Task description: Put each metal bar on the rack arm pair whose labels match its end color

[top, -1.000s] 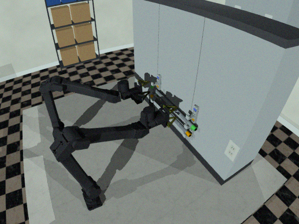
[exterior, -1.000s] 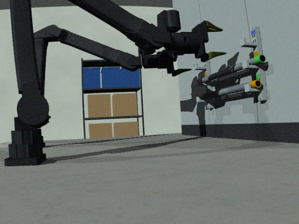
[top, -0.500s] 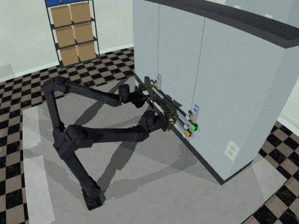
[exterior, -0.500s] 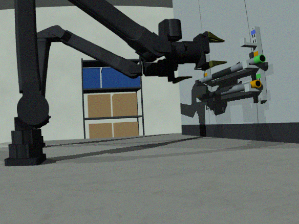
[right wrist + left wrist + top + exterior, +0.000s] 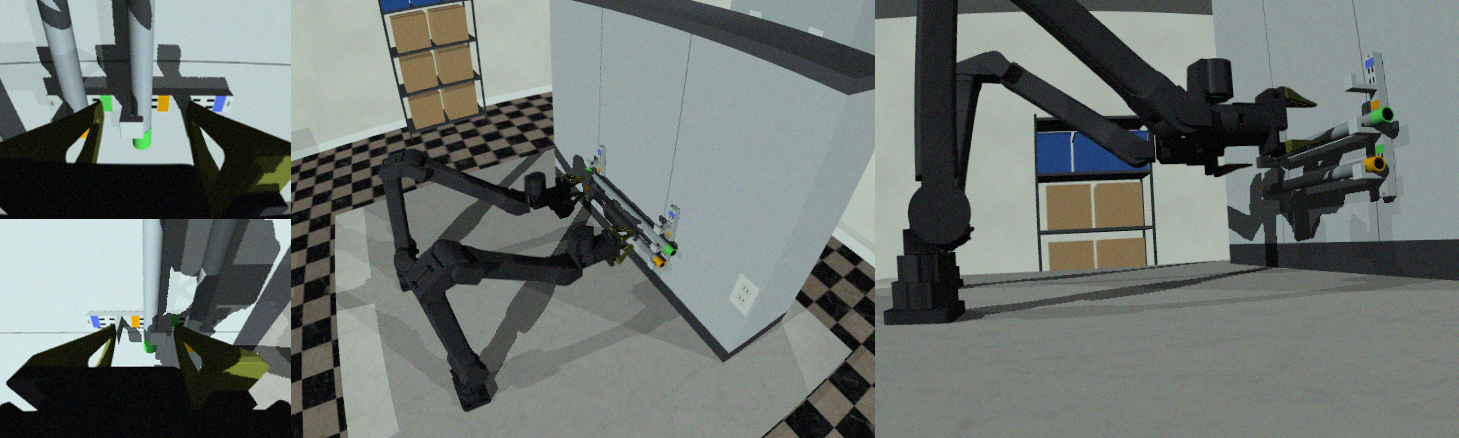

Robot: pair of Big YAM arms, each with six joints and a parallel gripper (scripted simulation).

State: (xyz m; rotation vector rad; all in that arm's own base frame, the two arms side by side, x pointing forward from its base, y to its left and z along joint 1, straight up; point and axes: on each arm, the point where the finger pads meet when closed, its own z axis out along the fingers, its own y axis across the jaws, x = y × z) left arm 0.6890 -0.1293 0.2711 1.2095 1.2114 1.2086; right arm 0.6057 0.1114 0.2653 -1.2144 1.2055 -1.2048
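The green-ended bar [image 5: 669, 249] [image 5: 1380, 116] [image 5: 152, 268] [image 5: 142, 64] lies on the middle rack arms, under orange labels [image 5: 1375, 105] [image 5: 163, 103]. The orange-ended bar [image 5: 659, 261] [image 5: 1375, 164] [image 5: 63, 59] lies on the bottom arms, under green labels [image 5: 1380, 148] [image 5: 105, 103]. The top arms, under blue labels [image 5: 672, 214] [image 5: 1369, 63] [image 5: 220, 104], hold no bar. My left gripper [image 5: 582, 186] [image 5: 145, 328] is open at the far end, its fingers on either side of the green-ended bar's line. My right gripper [image 5: 1315, 124] [image 5: 145, 108] is open nearer the other end, likewise lined up.
The rack is fixed to a pale wall panel [image 5: 636, 90] [image 5: 1425, 150], which stands close in front of both grippers. The orange-ended bar runs just below the green-ended one, near the lower fingers. A shelf with boxes [image 5: 423, 110] stands far behind.
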